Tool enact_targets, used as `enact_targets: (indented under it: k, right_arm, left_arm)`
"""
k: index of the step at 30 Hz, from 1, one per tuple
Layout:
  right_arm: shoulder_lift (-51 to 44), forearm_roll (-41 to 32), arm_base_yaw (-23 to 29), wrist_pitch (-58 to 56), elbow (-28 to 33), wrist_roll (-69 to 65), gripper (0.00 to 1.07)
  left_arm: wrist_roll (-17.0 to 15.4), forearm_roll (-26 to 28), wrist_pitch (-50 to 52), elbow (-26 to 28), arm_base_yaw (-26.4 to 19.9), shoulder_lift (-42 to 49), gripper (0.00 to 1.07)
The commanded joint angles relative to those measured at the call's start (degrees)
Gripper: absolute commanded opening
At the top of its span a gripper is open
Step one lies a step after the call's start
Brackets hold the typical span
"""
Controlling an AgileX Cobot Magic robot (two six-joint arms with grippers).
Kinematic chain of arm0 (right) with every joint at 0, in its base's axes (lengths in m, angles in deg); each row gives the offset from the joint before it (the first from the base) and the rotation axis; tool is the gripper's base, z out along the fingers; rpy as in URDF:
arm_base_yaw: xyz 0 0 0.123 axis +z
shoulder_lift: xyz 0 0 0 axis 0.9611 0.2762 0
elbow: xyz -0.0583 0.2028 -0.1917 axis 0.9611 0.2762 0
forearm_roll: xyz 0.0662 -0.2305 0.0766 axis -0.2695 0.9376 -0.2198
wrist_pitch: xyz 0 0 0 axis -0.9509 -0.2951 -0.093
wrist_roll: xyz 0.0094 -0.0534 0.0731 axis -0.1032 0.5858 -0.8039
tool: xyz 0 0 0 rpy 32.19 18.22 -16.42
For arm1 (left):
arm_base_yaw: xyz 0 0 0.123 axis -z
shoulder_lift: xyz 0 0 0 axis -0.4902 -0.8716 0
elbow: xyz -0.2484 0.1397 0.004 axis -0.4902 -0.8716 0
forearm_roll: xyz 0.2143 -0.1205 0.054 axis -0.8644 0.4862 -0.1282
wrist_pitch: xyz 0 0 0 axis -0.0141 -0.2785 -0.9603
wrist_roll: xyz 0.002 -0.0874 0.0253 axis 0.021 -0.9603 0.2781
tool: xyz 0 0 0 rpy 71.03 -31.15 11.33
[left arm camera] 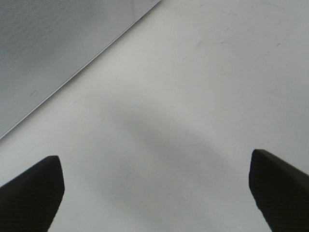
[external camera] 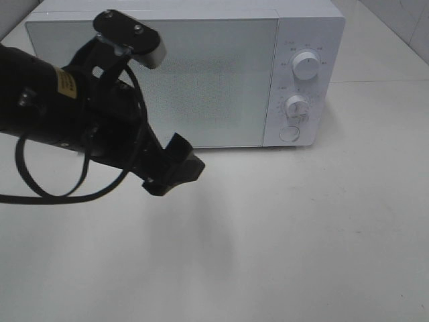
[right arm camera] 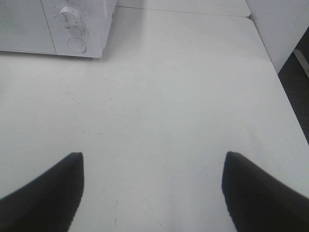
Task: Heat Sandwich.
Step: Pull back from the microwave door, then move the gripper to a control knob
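Observation:
The sandwich is out of view in every frame. A white microwave [external camera: 188,74] stands at the back of the table with its door shut; its grey door [left arm camera: 48,48] also shows in the left wrist view and its knob corner [right arm camera: 72,24] in the right wrist view. My left gripper [external camera: 175,171] hangs low in front of the door's lower middle part, above the table. Its fingers [left arm camera: 34,193] stand wide apart with nothing between them, so it is open. My right gripper [right arm camera: 152,179] is open over bare table right of the microwave, holding nothing.
Two dials [external camera: 306,66] [external camera: 296,106] and a round button [external camera: 289,133] sit on the microwave's right panel. The black left arm with its cable loop [external camera: 40,181] fills the left of the exterior view. The table edge [right arm camera: 285,96] runs along the right.

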Motion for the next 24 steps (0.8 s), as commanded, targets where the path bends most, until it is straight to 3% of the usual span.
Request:
enact_targets:
  k: [1, 10, 11, 14, 24]
  right_arm:
    - [-1.5, -0.1, -0.5, 0.3, -0.1, 0.2, 0.76]
    - [-1.5, -0.1, -0.5, 0.3, -0.1, 0.2, 0.76]
    - [-1.5, -0.1, -0.5, 0.3, -0.1, 0.2, 0.76]
    - [-1.5, -0.1, -0.5, 0.3, -0.1, 0.2, 0.76]
    - [-1.5, -0.1, -0.5, 0.3, -0.1, 0.2, 0.76]
  left_arm:
    - [-0.1, 0.1, -3.2, -0.1, -2.6, 1.4, 0.98]
    - [-0.2, 0.6, -9.3, -3.0, -17.8, 8.3, 0.98]
    - [-0.2, 0.6, -9.3, -3.0, -17.8, 8.3, 0.98]
    - [-0.2, 0.7, -11.4, -4.6, -24.2, 12.6, 0.98]
    - [-0.2, 0.5, -20.2, -6.4, -37.1, 21.6, 0.98]
